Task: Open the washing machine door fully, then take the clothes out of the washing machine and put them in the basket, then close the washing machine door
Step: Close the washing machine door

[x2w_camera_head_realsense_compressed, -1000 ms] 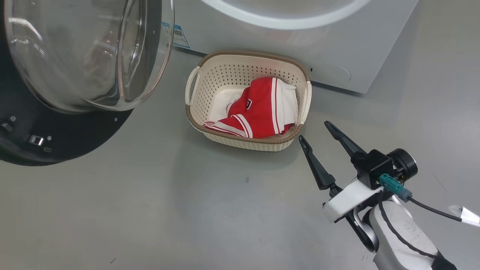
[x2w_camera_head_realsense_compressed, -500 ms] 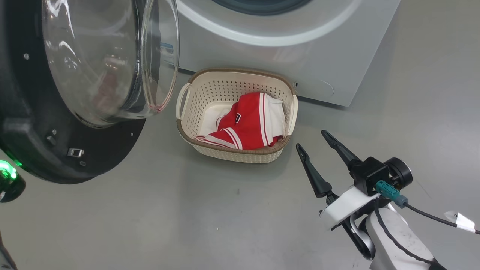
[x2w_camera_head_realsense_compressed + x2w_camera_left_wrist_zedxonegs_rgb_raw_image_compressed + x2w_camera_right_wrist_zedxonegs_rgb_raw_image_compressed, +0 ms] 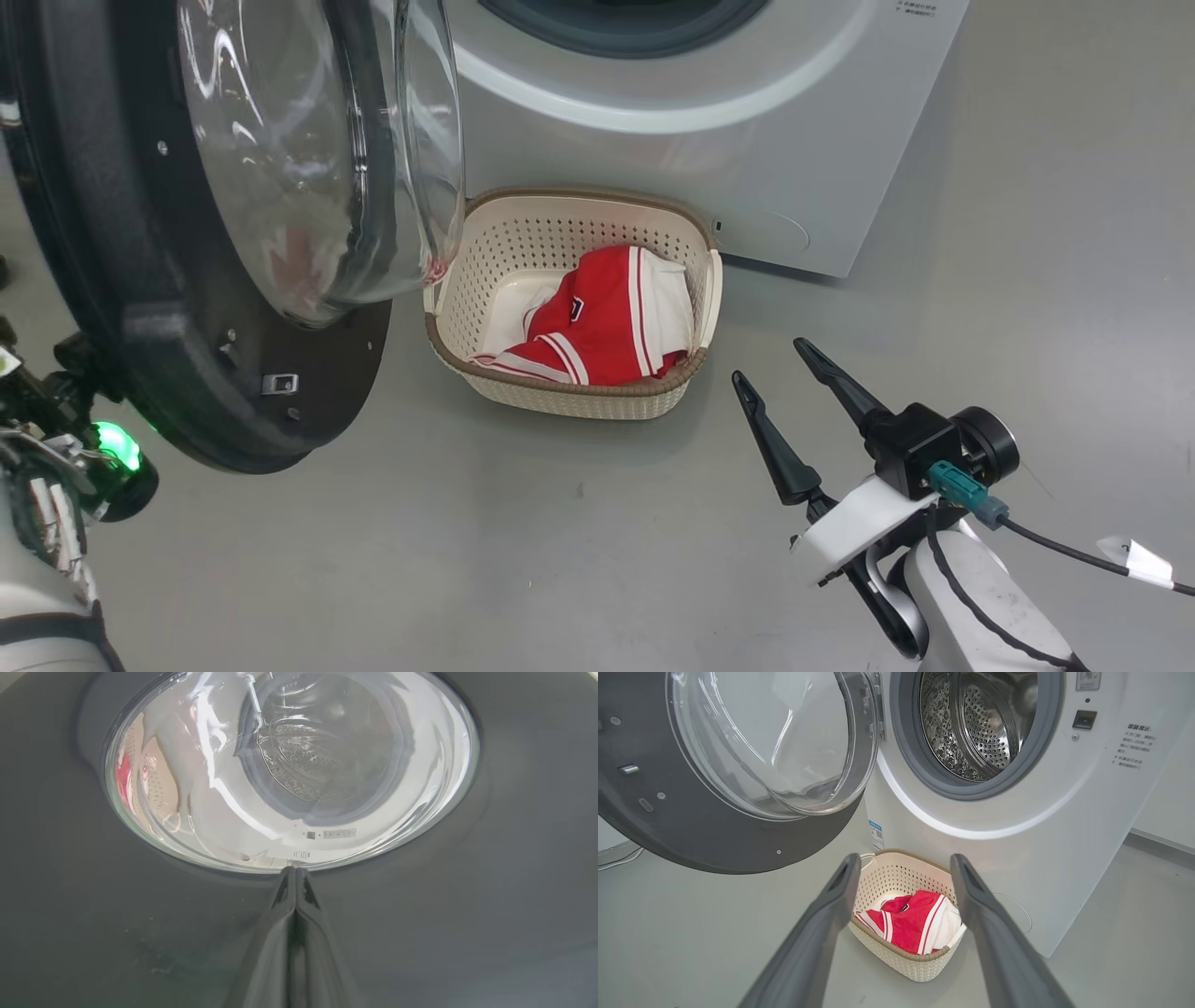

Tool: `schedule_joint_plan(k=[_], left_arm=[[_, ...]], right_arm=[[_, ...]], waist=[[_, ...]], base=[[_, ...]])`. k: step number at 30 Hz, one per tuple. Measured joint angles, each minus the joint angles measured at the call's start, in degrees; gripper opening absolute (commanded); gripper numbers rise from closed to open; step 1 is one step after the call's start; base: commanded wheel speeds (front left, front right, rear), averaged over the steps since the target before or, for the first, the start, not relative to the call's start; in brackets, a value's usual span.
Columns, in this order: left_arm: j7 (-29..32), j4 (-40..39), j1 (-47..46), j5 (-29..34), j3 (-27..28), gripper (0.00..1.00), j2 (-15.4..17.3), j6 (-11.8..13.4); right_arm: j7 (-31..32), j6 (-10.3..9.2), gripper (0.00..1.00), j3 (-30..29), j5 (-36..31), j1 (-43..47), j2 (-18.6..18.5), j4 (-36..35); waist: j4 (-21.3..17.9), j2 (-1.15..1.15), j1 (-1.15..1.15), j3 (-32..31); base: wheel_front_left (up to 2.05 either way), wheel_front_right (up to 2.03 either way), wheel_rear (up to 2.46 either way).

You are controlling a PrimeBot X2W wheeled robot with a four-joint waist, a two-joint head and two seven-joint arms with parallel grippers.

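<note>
White front-loading washing machine [image 3: 803, 140] stands on the grey floor [image 3: 560, 541], its perforated steel drum [image 3: 980, 723] exposed. Its large round door [image 3: 112, 233], glossy black rim around bulging clear glass, hangs swung open at the machine's left. Small cream perforated plastic basket [image 3: 579, 403] sits just in front of the machine, holding the red garments with white stripes [image 3: 607, 322]. Right gripper [image 3: 768, 361] hovers released, near the basket's right side. Left gripper [image 3: 293, 870] is clenched on nothing, tips at the door's glass edge.
</note>
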Motion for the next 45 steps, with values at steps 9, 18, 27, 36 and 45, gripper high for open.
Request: schedule_joint_plan(k=[9, 18, 27, 36, 45], left_arm=[[2.8, -5.3, 3.2, -1.1, -1.4, 0.00, -3.6, 0.0], [3.4, -10.4, 6.6, -2.8, -2.3, 0.00, -4.2, 0.0], [1.7, -15.5, 9.3, -2.3, -3.2, 0.00, -4.5, 0.0], [-7.6, -24.0, 12.3, 4.8, -4.6, 0.00, -4.6, 0.0], [-18.2, -34.8, 18.1, 16.8, -10.8, 0.00, -0.9, 0.0]], right_arm=[[0.0, 0.01, 1.00, 0.2, 0.0, 0.2, 0.3, 0.1], [-0.1, 0.01, 1.00, 0.7, 0.4, 0.2, 0.6, 0.1], [-0.1, 0.00, 1.00, 0.6, 0.4, 0.3, 0.8, 0.0], [-0.5, -0.09, 1.00, -0.7, 1.0, 1.5, 0.8, -0.3], [-0.5, -0.08, 1.00, -1.0, 1.0, 2.4, 0.9, -0.3]], waist=[[-0.5, 0.00, 0.00, -0.6], [-1.3, 0.00, 0.00, -1.2], [-1.7, 0.00, 0.00, -1.3], [-0.6, 0.00, 0.00, -2.0], [0.8, 0.00, 0.00, -3.6]], base=[[0.00, 0.00, 0.00], [0.00, 0.00, 0.00], [0.00, 0.00, 0.00], [0.00, 0.00, 0.00], [0.00, 0.00, 0.00]])
